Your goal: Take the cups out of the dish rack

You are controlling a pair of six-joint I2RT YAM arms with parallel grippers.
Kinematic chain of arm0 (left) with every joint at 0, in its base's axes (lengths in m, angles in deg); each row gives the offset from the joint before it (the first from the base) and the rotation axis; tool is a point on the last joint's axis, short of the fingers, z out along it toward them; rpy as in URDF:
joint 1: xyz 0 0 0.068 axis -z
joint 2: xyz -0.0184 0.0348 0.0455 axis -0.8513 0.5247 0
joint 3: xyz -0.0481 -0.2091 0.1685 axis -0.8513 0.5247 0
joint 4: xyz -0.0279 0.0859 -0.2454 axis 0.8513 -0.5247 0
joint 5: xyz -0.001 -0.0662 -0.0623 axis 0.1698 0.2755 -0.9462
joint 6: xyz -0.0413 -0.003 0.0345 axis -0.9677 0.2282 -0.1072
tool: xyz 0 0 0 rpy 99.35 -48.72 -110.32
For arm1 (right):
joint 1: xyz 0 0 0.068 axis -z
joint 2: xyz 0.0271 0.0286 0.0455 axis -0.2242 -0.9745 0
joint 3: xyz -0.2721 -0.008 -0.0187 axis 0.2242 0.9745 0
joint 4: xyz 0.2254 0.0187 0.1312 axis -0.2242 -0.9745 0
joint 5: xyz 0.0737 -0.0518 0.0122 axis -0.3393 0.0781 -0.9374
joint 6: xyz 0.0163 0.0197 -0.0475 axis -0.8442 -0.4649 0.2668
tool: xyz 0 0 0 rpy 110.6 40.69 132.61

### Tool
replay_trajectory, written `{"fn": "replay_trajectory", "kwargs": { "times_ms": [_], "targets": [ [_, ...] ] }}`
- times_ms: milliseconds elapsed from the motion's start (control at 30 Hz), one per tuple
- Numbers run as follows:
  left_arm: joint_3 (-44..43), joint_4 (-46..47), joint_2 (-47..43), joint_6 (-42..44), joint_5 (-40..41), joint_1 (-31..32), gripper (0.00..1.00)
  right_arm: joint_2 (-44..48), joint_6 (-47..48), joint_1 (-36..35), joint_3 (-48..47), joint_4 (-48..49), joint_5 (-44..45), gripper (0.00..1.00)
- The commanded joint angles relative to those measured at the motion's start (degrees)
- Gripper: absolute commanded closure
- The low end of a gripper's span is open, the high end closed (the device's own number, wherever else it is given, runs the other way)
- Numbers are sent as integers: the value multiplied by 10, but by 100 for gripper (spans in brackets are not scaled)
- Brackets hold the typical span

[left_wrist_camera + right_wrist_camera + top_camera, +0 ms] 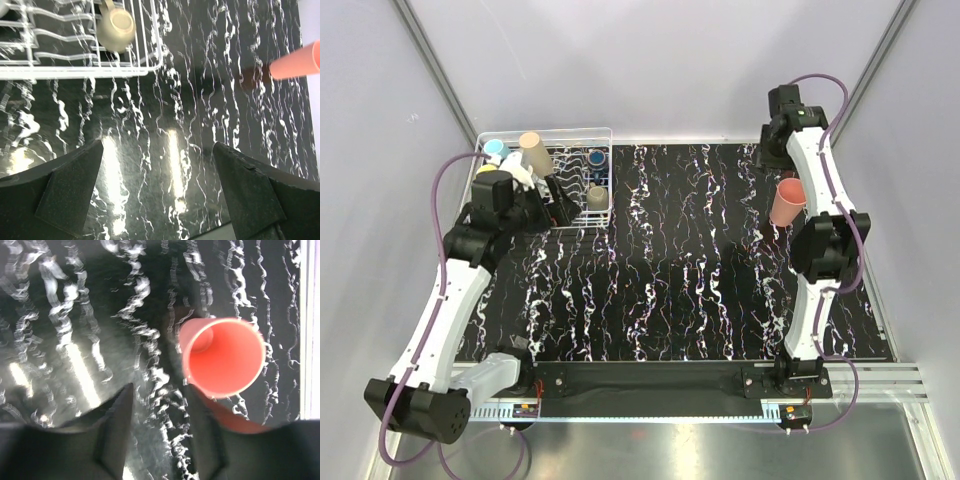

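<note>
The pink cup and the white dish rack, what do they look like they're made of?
Pink cup: probably plastic, smooth satin finish; thin even wall, uniform colour, soft sheen inside. Dish rack: thin wire, likely metal under a glossy white coating; the core itself cannot be seen.

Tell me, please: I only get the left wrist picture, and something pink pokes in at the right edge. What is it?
Observer: A pinkish tumbler, standing upright on the table, well to the right of the dish rack.
Operator: Is the other arm gripping it?
Observer: Not gripped, it seems. The right gripper is at it with jaws apart, one finger plainly clear of it.
Operator: I see one beige mug in the rack. Any more?
Observer: Yes, a tan tumbler, a cyan mug and a navy mug as well.
</note>
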Motion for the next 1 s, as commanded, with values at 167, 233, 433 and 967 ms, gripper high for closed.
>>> {"fn": "replay_trajectory", "kwargs": {
  "times_ms": [167, 233, 433, 967],
  "targets": [
    [-88, 30, 36, 29, 131, -15, 1, 184, -33, -130, 127, 93, -95, 11],
    [-101, 39, 64, 29, 160, -43, 1, 212, -47, -160, 157, 112, -134, 0],
    [-138, 28, 146, 42, 247, -116, 1, 332, -79, -201, 289, 223, -251, 0],
    [-212, 51, 342, 52, 196, -256, 1, 415, -84, -201, 415, 321, -360, 0]
  ]
}}
